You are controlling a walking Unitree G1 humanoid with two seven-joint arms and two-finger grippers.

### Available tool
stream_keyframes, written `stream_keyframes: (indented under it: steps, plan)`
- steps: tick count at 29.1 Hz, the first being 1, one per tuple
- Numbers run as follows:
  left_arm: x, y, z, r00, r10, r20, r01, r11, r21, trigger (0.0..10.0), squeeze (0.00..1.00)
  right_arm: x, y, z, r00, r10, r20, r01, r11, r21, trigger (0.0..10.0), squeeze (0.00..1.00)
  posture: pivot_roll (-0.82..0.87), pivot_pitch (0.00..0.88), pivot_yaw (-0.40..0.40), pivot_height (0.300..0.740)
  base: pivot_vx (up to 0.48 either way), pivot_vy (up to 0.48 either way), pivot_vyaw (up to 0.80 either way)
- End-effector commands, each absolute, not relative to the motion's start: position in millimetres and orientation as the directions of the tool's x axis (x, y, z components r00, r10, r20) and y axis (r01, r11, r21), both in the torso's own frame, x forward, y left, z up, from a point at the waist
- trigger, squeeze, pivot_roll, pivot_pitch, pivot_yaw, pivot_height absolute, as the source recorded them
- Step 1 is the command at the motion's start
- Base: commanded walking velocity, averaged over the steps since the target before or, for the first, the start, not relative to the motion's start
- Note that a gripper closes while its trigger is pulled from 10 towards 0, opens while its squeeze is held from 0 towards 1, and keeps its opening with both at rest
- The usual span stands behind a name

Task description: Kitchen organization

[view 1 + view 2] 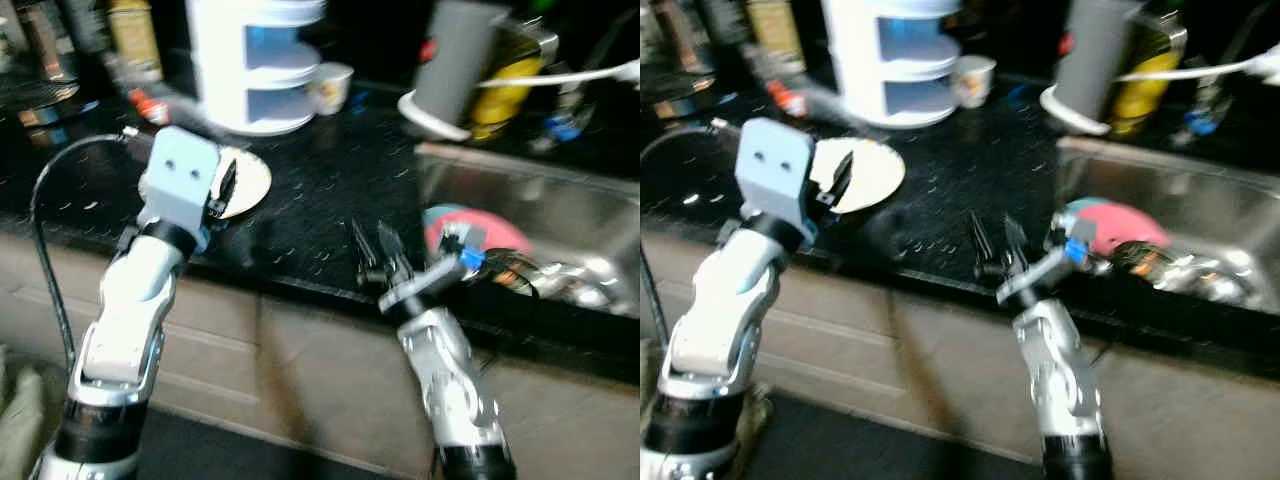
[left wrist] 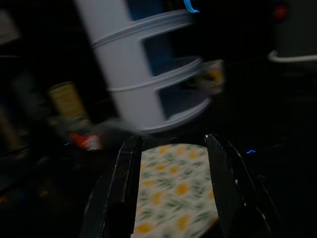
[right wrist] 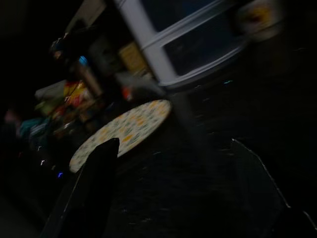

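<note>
Kitchen organization, early stage by the look of it: floral plate [image 2: 173, 193] lies unlifted on the dark surface [image 1: 320, 190] before the white tiered rack [image 1: 255, 65], left gripper [image 2: 173, 163] spread over it, right gripper [image 1: 375, 250] spread, empty, between plate and sink [image 1: 560, 210].

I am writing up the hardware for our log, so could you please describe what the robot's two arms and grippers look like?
Both arms are silver with black joint bands. The left arm carries a pale blue-grey box with two small holes at the wrist, and a black cable loops beside it. The right arm has a blue fitting at the wrist. The left gripper and right gripper each have two long black fingers.
</note>
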State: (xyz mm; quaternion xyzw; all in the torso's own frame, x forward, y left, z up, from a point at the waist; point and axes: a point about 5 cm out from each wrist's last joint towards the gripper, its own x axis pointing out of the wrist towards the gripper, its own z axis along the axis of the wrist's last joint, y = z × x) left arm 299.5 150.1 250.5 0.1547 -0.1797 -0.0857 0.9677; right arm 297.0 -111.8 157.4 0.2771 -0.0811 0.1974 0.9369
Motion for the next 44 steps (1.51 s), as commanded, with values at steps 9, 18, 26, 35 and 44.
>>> stream_keyframes:
  steps: [9,18,26,35,44]
  plan:
    - [307.2,154.2,263.7,0.908,-0.212,0.363,0.099,0.947,0.305,10.0,0.0,293.0,-119.1,158.5,0.905,0.263,0.335,-0.41,0.75,0.518,10.0,0.0,0.23,0.0,-0.084,0.74,0.0,0.0,0.71]
    - [305.4,159.8,256.5,0.923,-0.164,0.349,0.107,0.979,0.175,10.0,0.0,297.0,-113.0,193.4,0.853,0.313,0.417,-0.489,0.757,0.433,10.0,0.0,0.23,0.0,-0.105,0.74,0.0,0.0,0.05]
    - [318.3,187.7,250.9,0.963,0.035,0.268,0.04,0.962,-0.269,10.0,0.0,300.6,-113.3,224.6,0.792,0.369,0.486,-0.543,0.79,0.285,10.0,0.0,0.23,0.0,-0.121,0.74,0.0,0.0,0.0]
    - [342.3,221.6,230.9,0.985,0.157,0.065,-0.076,0.746,-0.662,10.0,0.0,301.7,-118.9,238.3,0.782,0.379,0.494,-0.534,0.817,0.219,10.0,0.0,0.2,0.0,-0.127,0.74,0.0,0.0,0.0]
    - [377.4,195.6,237.5,0.996,-0.089,0.024,0.075,0.626,-0.776,10.0,0.0,291.4,-110.5,237.4,0.76,0.452,0.467,-0.585,0.789,0.189,10.0,0.0,0.18,0.0,-0.121,0.74,0.0,0.0,0.0]
